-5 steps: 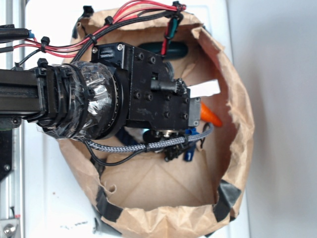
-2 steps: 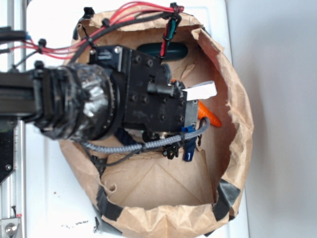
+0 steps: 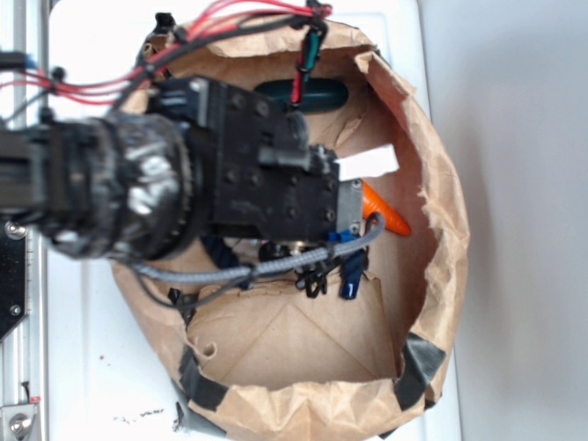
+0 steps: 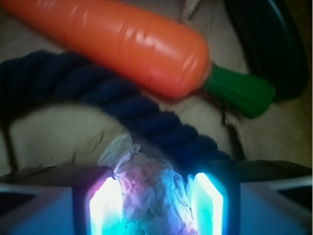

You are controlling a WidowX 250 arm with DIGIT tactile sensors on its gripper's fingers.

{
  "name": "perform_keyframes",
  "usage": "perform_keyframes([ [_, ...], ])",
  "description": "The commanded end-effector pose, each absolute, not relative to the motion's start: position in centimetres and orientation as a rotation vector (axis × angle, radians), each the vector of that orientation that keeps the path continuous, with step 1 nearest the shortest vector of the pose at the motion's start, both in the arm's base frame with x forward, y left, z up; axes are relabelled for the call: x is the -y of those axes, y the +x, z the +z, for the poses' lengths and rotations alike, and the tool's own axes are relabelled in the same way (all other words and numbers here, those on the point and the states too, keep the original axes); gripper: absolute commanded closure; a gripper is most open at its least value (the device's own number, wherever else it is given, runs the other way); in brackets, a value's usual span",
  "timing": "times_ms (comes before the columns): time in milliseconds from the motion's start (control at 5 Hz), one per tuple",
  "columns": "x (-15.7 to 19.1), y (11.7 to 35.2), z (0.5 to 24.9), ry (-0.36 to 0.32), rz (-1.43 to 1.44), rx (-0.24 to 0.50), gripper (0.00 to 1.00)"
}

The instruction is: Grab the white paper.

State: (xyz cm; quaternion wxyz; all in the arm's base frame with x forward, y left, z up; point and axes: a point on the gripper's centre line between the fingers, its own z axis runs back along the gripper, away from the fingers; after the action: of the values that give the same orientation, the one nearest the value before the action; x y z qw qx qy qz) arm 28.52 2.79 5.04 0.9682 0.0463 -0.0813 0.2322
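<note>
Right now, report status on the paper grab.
Gripper down in bag, fingers straddling paper. Grip unconfirmed. Rope touching paper, carrot beyond.

The exterior view looks straight down from well above; the wrist view hangs close, sharing the carrot point(image 3: 386, 213).

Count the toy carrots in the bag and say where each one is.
1. The orange carrot lies just beyond the blue rope, past the tool straddling the white paper. The arm may hide others.

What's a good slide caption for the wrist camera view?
Gripper fingers flank the crumpled white paper, with a dark blue rope and orange toy carrot lying beyond it.
</note>
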Motion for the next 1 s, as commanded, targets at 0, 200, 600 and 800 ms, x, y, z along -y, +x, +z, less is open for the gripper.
perform_keyframes([
  [0,-2.8,29.1,11.7,0.045,0.396,0.243,1.00],
  [200,-1.8,28.7,14.2,0.042,0.290,0.252,1.00],
  [600,-1.4,28.3,17.6,0.047,0.194,0.286,1.00],
  [800,-1.9,28.5,15.9,0.060,0.239,0.229,0.00],
])
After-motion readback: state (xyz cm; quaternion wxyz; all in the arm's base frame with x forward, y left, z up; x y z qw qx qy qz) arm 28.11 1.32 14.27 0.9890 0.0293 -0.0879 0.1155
